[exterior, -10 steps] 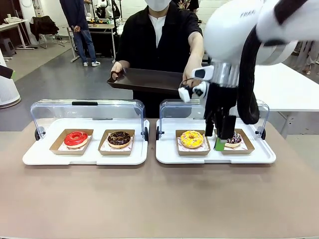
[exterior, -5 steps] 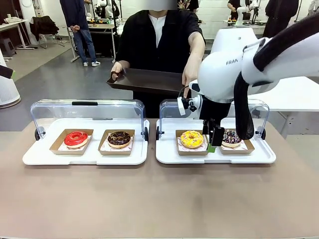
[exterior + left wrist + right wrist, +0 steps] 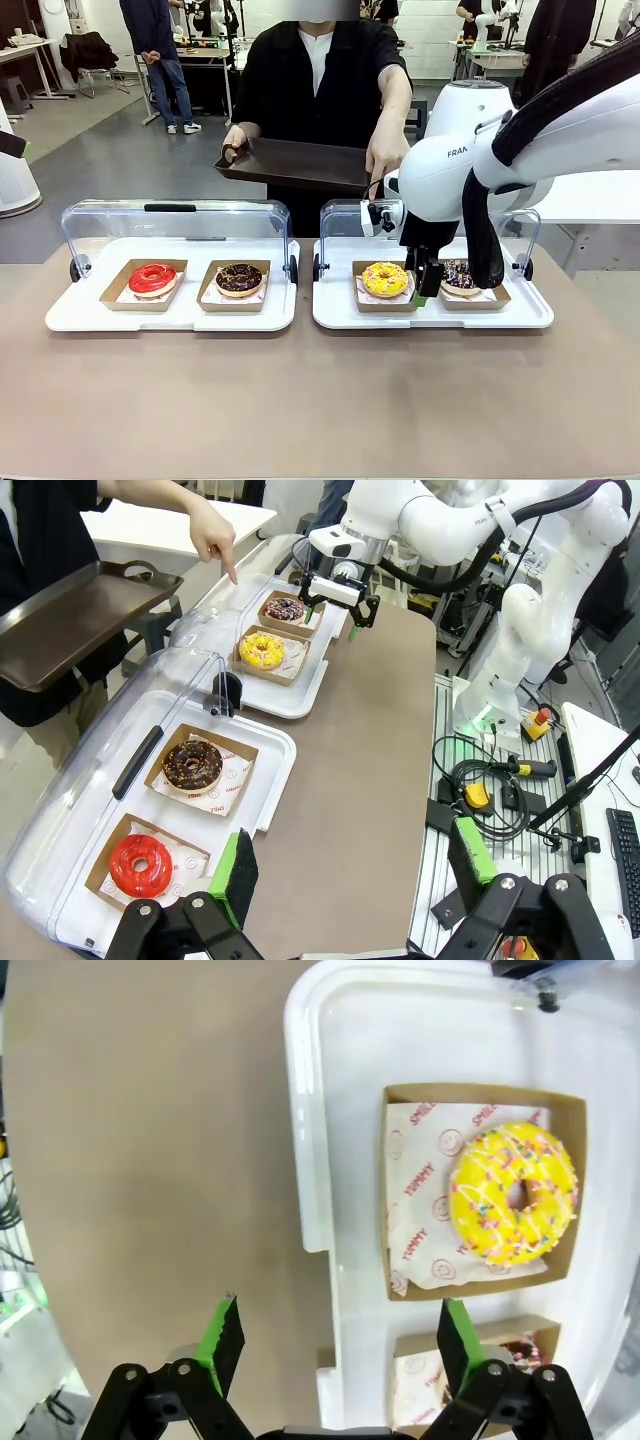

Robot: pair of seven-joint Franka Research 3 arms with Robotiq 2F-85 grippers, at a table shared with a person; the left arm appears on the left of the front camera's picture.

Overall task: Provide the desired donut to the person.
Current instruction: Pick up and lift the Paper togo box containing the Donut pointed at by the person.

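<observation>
Front view: right gripper [image 3: 424, 285], wide open and empty, has lowered leftward from the dark sprinkled donut [image 3: 461, 273], centre right. Left wrist view: left gripper [image 3: 352, 865] gapes empty, bottom; person's hand [image 3: 210, 535] points, upper left. Right wrist view: yellow donut [image 3: 513, 1194] at right, likely the new target.

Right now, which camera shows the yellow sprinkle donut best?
The right wrist view. It looks straight down on the yellow sprinkle donut, close and whole, with the sprinkles clear. The front view shows it small and from a low angle, and the left wrist view shows it far off and tiny.
</observation>
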